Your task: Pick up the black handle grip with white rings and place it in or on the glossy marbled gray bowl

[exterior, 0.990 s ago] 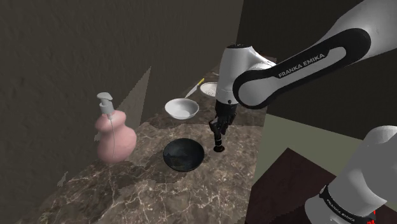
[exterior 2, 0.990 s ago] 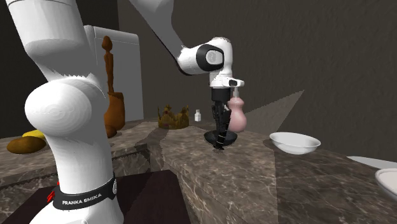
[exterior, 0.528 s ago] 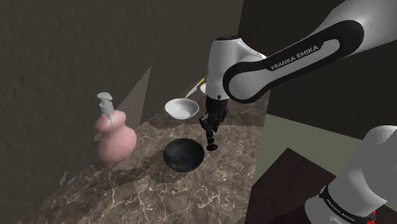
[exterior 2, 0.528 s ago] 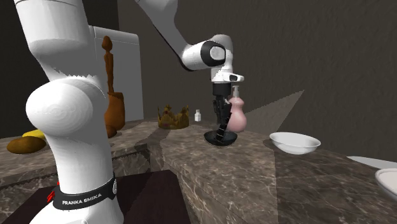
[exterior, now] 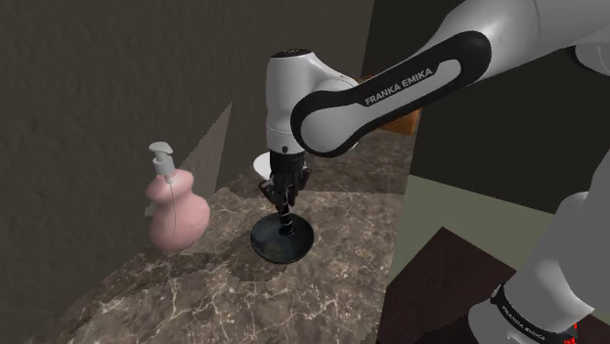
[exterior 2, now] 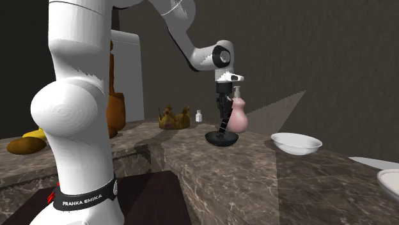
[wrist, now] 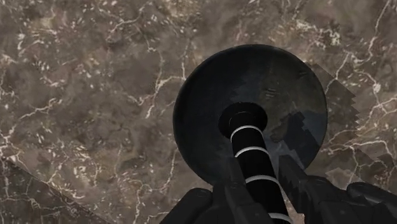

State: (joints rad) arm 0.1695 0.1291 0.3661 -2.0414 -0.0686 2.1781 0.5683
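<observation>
Placing step in hand. The gripper (exterior: 284, 198) is clamped on the upper part of the black handle grip (wrist: 253, 149). The grip hangs upright, its lower end directly over the middle of the dark bowl (wrist: 202, 114) on the marbled counter (wrist: 95, 95). Contact with the bowl's floor cannot be confirmed. Next move, by judgement: lower slightly, release, then withdraw straight up.

Brown marble countertop (exterior: 196, 293). A pink soap dispenser (exterior: 174, 207) stands by the wall-side edge, with bare stone between it and the dark bowl (exterior: 267, 250). Over that bowl the gripper (exterior: 283, 200) clasps a ringed handle grip (wrist: 253, 153), blocking entry from above. A white bowl (exterior 2: 294, 147) sits beyond, toward the far end. The stretch toward the shoulder view's lower left lies open.
</observation>
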